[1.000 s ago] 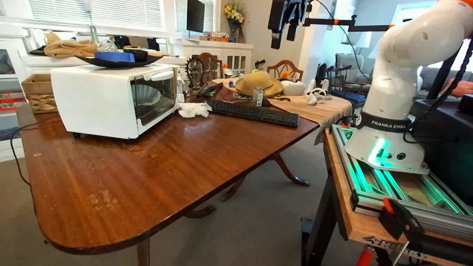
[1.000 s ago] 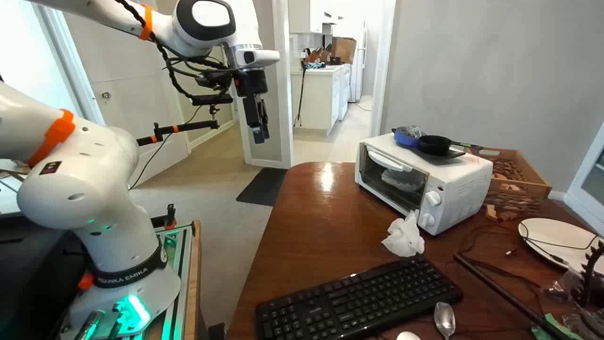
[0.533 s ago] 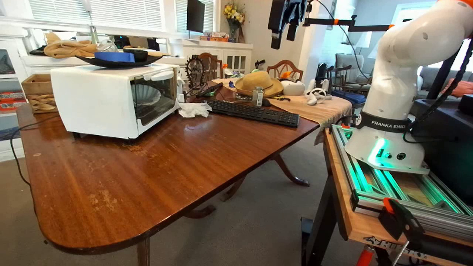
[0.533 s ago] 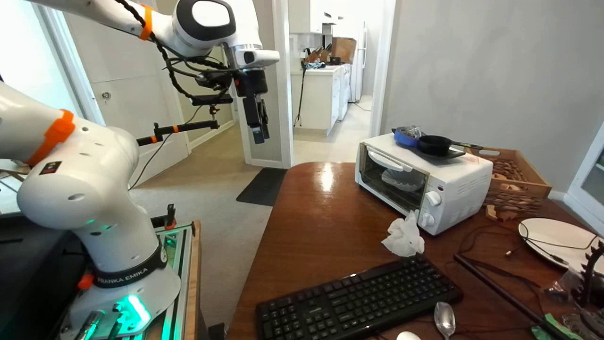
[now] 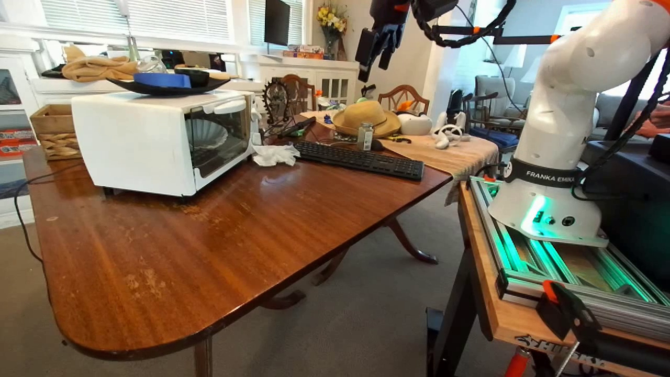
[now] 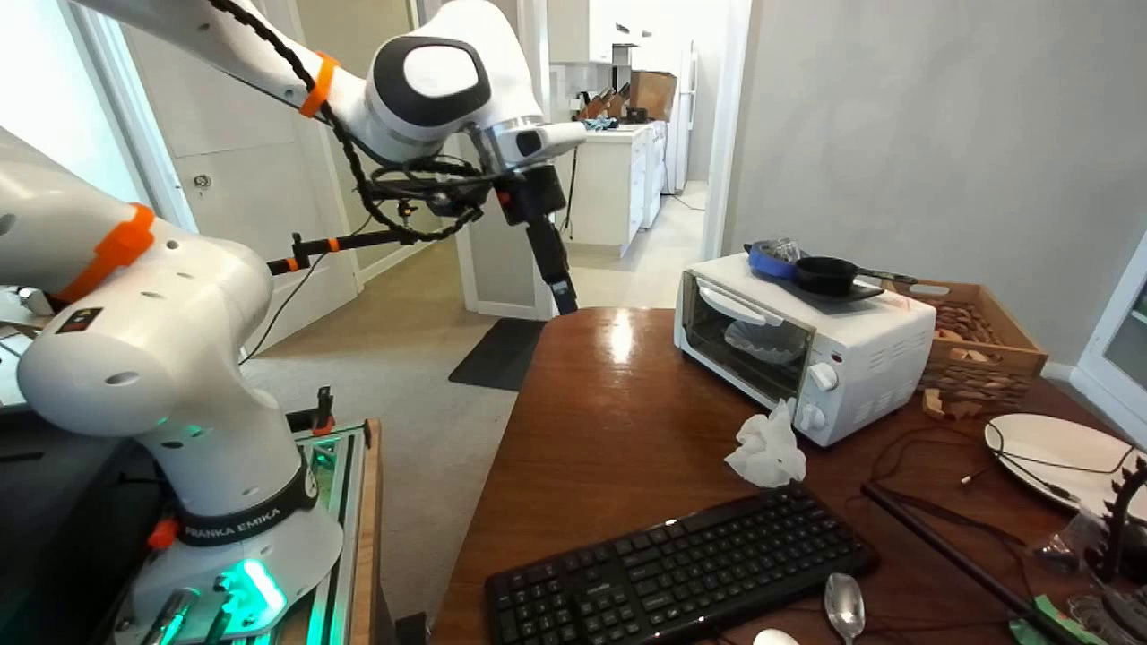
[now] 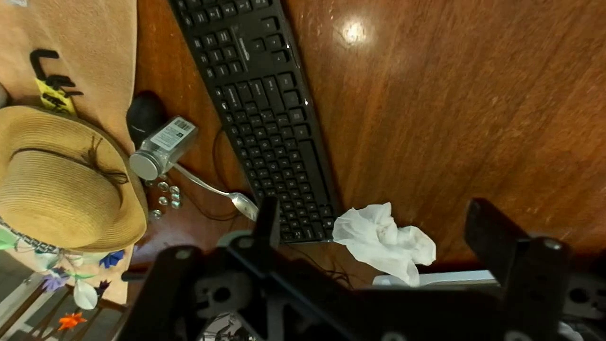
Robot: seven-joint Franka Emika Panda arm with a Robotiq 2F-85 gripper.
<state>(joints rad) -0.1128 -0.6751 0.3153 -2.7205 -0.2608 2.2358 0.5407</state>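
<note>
1. Over the bench (image 6: 609,394), the claw (image 6: 563,300) has dropped a bit and swung forward in the last half second, and it's tilted more now.
2. That puts it closer to the tissue (image 7: 386,239), so my read is we're at the reaching stage: no contact, nothing picked up.
3. Its fingers (image 7: 492,227) are spread wide, nothing pinched; from the wrist view the tissue shows down in the gap.
4. Tissue's on the bench by the keyboard (image 7: 284,137) end and the oven (image 6: 874,358); can't tell if it touches either.
5. No clean long axis, it's a crumpled wad. Maybe slightly longer across the gap; in an exterior view one peak (image 6: 781,419) sticks up.
</note>
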